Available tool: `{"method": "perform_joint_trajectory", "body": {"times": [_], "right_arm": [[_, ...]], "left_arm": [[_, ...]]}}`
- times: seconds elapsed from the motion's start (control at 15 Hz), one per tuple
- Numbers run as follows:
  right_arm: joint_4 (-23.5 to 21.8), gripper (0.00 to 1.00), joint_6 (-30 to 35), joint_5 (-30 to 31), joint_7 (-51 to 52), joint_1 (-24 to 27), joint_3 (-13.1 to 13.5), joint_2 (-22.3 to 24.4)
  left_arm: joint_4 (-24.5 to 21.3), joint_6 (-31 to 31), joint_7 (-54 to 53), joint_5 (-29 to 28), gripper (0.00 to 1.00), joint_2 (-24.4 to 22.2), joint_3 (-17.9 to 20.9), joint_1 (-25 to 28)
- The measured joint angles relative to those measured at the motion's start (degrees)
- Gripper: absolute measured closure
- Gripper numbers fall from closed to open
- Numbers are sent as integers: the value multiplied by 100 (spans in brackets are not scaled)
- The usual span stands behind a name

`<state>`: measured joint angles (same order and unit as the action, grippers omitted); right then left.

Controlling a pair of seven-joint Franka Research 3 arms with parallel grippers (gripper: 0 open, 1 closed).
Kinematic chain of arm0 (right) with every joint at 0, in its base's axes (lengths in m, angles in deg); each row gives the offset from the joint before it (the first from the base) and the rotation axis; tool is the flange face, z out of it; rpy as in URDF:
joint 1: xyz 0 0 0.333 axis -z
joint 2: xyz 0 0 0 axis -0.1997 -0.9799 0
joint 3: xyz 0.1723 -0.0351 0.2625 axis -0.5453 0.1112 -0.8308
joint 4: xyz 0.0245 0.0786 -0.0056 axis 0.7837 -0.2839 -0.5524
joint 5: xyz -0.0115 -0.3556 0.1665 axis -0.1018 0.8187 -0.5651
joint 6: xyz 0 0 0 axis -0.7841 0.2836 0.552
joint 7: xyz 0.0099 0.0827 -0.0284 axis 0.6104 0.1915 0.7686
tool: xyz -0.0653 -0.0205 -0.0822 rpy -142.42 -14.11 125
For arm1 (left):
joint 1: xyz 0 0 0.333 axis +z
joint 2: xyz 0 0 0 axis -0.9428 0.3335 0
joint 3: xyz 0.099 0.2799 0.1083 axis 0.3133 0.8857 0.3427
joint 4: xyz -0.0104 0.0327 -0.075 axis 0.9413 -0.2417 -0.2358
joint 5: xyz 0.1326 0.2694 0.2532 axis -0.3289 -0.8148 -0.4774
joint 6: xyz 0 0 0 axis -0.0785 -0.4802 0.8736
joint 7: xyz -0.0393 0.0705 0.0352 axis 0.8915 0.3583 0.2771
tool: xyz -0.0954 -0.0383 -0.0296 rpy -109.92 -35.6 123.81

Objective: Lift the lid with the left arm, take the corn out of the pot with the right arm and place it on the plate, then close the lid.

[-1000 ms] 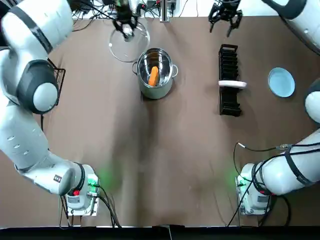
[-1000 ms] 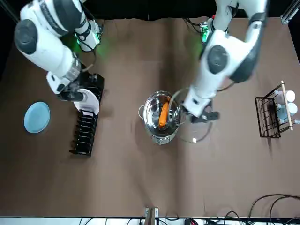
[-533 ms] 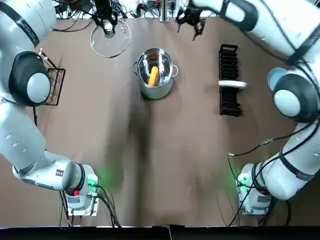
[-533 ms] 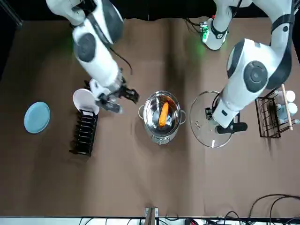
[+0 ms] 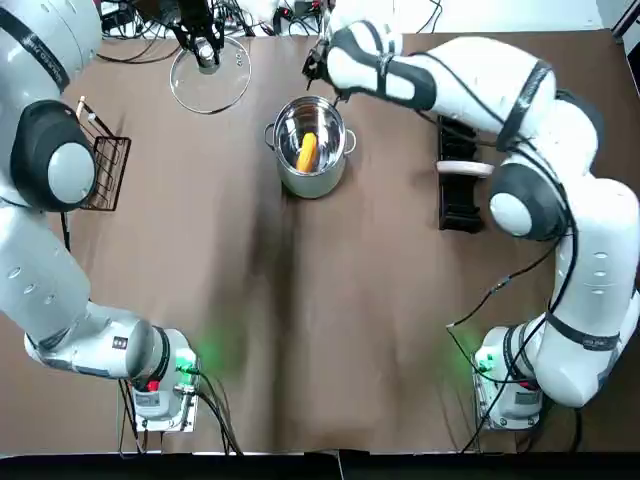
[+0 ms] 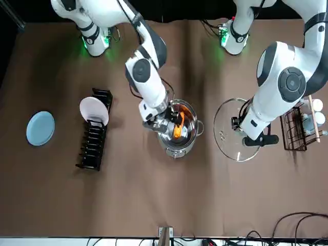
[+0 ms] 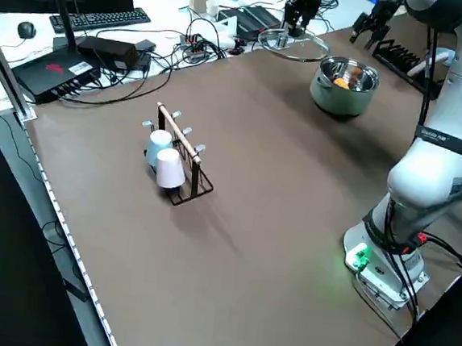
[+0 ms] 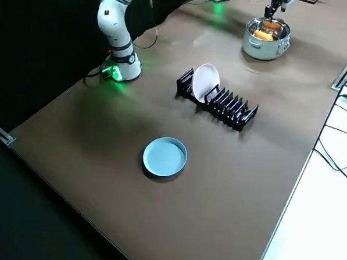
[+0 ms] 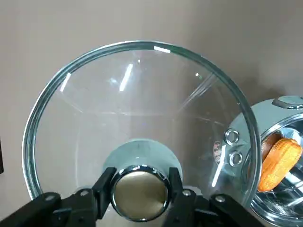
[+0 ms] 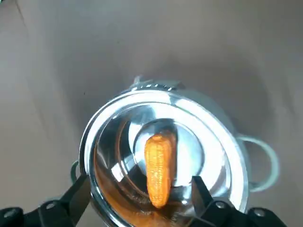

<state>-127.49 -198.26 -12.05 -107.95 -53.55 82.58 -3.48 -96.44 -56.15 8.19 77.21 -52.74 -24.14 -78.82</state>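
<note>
A steel pot [image 5: 310,145] stands uncovered at the far middle of the table, with the orange corn [image 5: 307,152] lying inside it. My right gripper [image 10: 138,182] hangs open just above the pot, its fingers [image 10: 78,194] spread on either side of the corn [image 10: 158,168]; the front view places this gripper [image 6: 163,121] at the pot's rim. The glass lid [image 5: 208,78] is off the pot, further left. My left gripper [image 9: 139,184] is shut on the lid's knob [image 9: 139,193]. A blue plate [image 6: 40,128] lies flat far out on my right.
A black dish rack [image 5: 458,200] holding a white plate [image 5: 465,168] stands right of the pot, between it and the blue plate [image 8: 165,157]. A wire rack with cups [image 7: 176,156] sits at the table's left side. Cables run along the far edge.
My right arm swung from near the dish rack across to the pot and now hovers over the corn. The left gripper carried the lid further left, away from the pot.
</note>
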Motion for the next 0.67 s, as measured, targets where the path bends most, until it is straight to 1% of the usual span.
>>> {"method": "perform_joint_trajectory", "body": {"times": [0.4, 0.53, 0.67], "right_arm": [[65, 8, -652, 50, -209, -383, 38, -697], [91, 8, -768, 78, -209, -533, 49, -950], [93, 8, -750, 86, -210, -626, 51, -982]], "left_arm": [[-19, 55, -107, 0, 49, -38, -5, 0], [-20, 99, -136, 0, 49, -64, -5, 0], [-20, 168, -145, 0, 49, -76, -4, 0]]}}
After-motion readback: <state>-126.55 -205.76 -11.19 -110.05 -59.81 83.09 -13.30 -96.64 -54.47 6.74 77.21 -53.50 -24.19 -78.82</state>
